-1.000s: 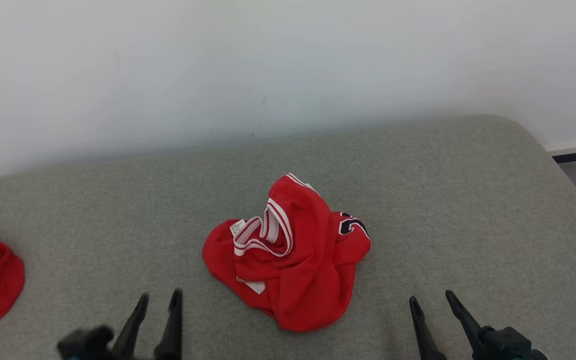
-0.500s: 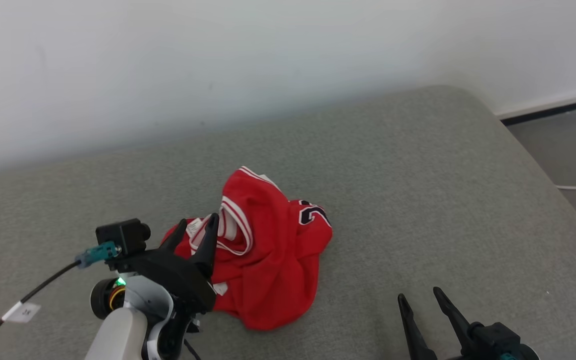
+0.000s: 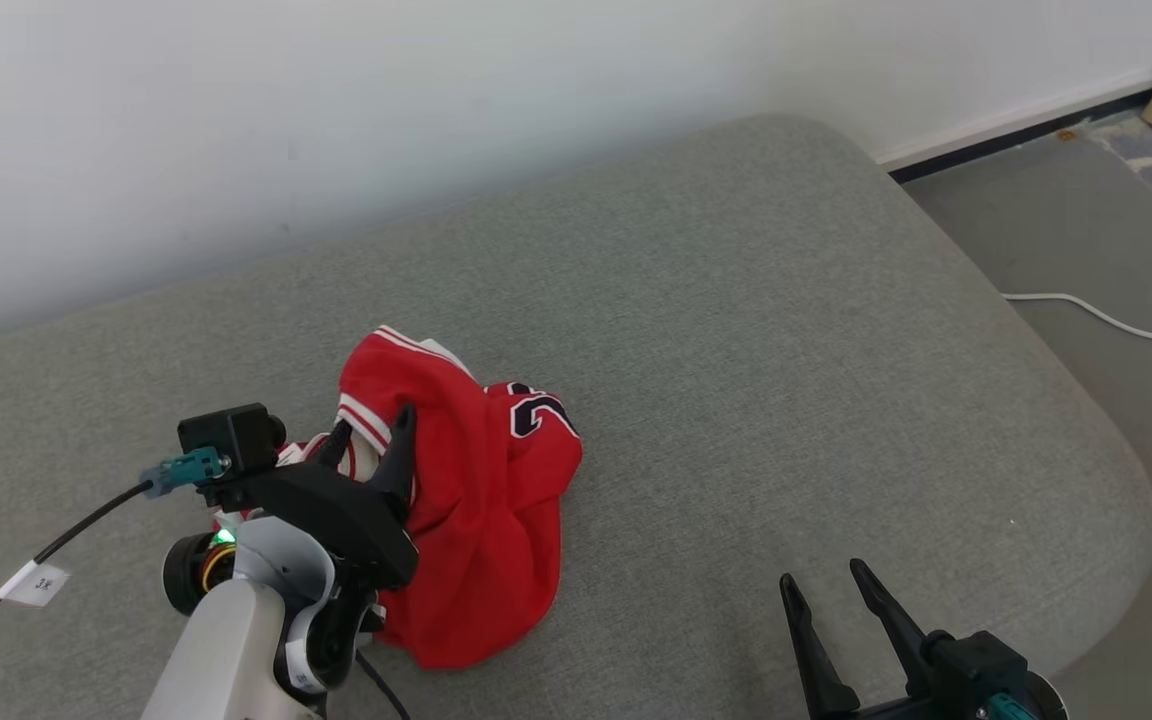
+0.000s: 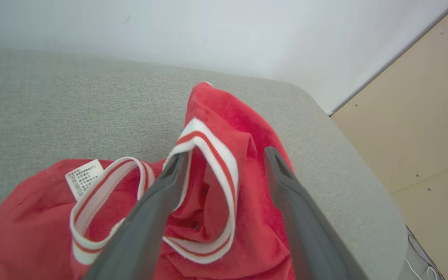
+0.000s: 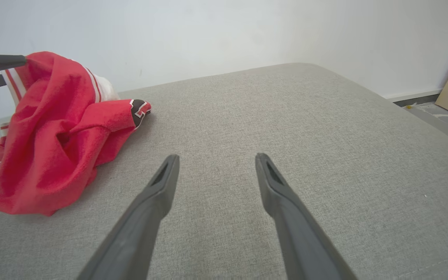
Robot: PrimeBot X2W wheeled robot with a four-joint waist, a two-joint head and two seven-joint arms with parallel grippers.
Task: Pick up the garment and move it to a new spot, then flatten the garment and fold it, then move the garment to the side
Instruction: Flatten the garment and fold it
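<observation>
Plain room: grey couch, white wall

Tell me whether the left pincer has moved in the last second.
Yes. The left pincer has gone forward and rightward: from clear of the red shirt on the grey cushion to straddling its striped collar.

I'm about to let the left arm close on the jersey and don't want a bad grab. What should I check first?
1. Left gripper open: ok, jaws apart.
2. Cloth between the jaws: ok, the garment's striped trim stands between them.
3. Layers the pinch would take: cannot tell, the folds are bunched.
4. Right gripper out of the way: ok, open over the cushion, apart from the garment.
5. Room for a new spot: ok, the cushion to the right of the garment is bare.
</observation>
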